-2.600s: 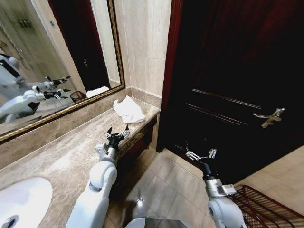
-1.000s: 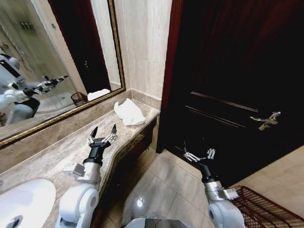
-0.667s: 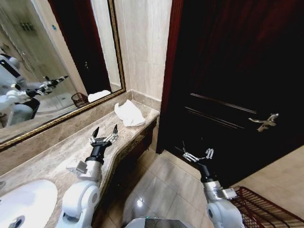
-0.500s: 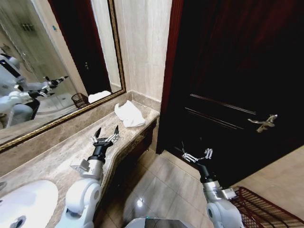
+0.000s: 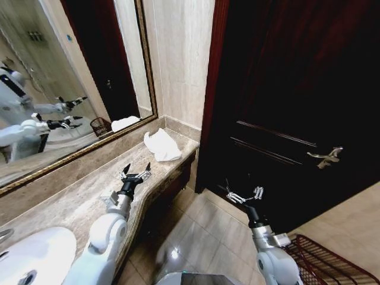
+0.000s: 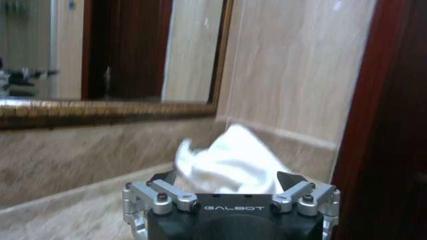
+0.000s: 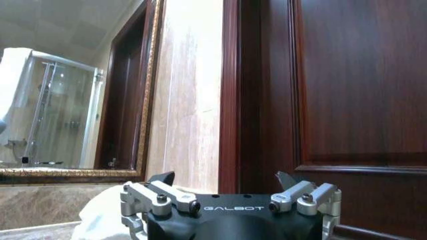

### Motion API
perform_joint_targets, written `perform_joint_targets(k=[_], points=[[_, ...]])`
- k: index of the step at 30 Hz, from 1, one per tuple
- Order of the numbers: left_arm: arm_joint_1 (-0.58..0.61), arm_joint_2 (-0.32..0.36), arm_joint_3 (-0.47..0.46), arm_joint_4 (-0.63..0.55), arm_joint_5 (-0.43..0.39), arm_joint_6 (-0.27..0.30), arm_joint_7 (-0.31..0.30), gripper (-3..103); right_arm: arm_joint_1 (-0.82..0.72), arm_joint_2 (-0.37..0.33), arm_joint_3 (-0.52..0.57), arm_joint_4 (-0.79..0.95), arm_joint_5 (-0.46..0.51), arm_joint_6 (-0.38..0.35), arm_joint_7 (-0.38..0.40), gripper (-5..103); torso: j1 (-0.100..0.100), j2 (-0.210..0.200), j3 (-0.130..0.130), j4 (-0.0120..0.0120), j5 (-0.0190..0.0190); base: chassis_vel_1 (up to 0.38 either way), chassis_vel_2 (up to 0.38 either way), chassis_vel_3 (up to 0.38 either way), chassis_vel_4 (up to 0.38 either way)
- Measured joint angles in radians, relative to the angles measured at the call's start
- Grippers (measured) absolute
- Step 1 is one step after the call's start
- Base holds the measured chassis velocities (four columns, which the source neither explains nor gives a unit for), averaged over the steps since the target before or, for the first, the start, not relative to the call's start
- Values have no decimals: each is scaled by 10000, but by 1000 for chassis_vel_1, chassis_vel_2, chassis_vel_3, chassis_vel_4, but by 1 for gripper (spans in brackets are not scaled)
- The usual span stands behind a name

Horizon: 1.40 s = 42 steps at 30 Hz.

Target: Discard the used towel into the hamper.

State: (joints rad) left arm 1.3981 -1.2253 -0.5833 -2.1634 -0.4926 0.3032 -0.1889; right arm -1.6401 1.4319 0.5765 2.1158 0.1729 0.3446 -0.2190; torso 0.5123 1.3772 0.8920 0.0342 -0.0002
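1. Head view finds the crumpled white cloth towel (image 5: 161, 145) lying on the far end of the beige marble vanity counter (image 5: 77, 199), in the corner where the gold-framed wall mirror (image 5: 71, 83) meets the cream tiled wall (image 5: 178, 59).
2. Left wrist view shows the same towel (image 6: 230, 162) bunched on the counter just beyond the gripper housing, in front of the tiled wall.
3. At the lower right corner of the head view, the rim and upper mesh of the dark red-brown wire hamper (image 5: 323, 261) stand on the pale tiled floor (image 5: 205, 231), well apart from the towel and beside the right arm's base.
4. The left gripper (image 5: 135, 173) hovers over the counter's front edge with its black-tipped fingers spread wide and empty, pointed toward the towel but still short of it.
5. The right gripper (image 5: 241, 194) hangs above the floor in front of the dark wooden door (image 5: 285, 107), its fingers likewise splayed and holding nothing.
6. A silver lever handle (image 5: 323, 157) sits on the door to the right of that gripper.
7. The white oval basin (image 5: 35, 255) occupies the near end of the counter by the left arm's shoulder.
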Motion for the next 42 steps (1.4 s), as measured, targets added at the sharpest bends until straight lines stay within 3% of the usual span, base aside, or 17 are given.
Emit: perform_joint_targets(k=[4, 5, 7, 9, 11, 18, 22, 24, 28, 30, 32, 40, 42], points=[[-756, 1003, 443, 591, -617, 589, -596, 100, 59, 92, -38, -204, -169, 0, 2, 100, 16, 41, 26, 1, -1, 0, 0, 0, 0], [-756, 1003, 443, 591, -617, 589, -596, 100, 59, 92, -38, -204, -169, 0, 2, 100, 16, 41, 26, 1, -1, 0, 0, 0, 0], [-1374, 1783, 924, 1088, -1058, 684, -757, 100, 71, 151, -35, -307, -226, 5, 12, 100, 16, 39, 26, 0, -2, 0, 0, 0, 0], [-1527, 1945, 1048, 1184, -1193, 688, -784, 100, 77, 159, -34, -330, -228, 14, 29, 100, 15, 36, 25, 0, -1, 0, 0, 0, 0], [-2403, 2596, 1697, 1696, -1850, 691, -941, 100, 133, 210, -33, -461, -234, 139, 172, 100, 8, 22, 16, 1, -2, 0, 0, 0, 0], [-4313, 3051, 2959, 2919, -3092, 669, -1245, 100, 157, 368, 55, -678, -389, 268, 218, 100, -5, -10, -1, 0, 2, 0, 0, 0, 0], [-5247, 2939, 3828, 3791, -3484, 622, -1353, 100, 201, 460, 56, -802, -492, 311, 220, 100, -12, -22, -8, 1, 0, 0, 0, 0, 0], [-6211, 2569, 4774, 4861, -3550, 520, -1406, 100, 308, 556, 27, -933, -538, 364, 266, 100, -19, -34, -14, 1, 2, 0, 0, 0, 0], [-7336, 2021, 5645, 6070, -3427, 376, -1403, 100, 343, 618, 41, -1016, -674, 382, 280, 100, -21, -46, -20, -2, 9, 0, 0, 0, 0], [-7459, 1946, 5725, 6218, -3393, 369, -1395, 100, 342, 620, 44, -1025, -689, 387, 281, 100, -22, -47, -21, 0, 7, 0, 0, 0, 0], [-8227, 1480, 6225, 7244, -3147, 269, -1329, 100, 311, 617, 107, -1060, -725, 445, 281, 100, -27, -55, -24, 0, 3, 0, 0, 0, 0], [-9534, 783, 7153, 9421, -2354, -87, -1106, 101, 262, 563, 227, -1116, -707, 525, 283, 100, -32, -67, -32, 0, 4, 0, 0, 0, 0], [-9856, 517, 7323, 10037, -2216, -152, -1074, 94, 236, 552, 262, -1116, -678, 556, 283, 100, -34, -71, -34, -1, 5, 0, 0, 0, 0]])
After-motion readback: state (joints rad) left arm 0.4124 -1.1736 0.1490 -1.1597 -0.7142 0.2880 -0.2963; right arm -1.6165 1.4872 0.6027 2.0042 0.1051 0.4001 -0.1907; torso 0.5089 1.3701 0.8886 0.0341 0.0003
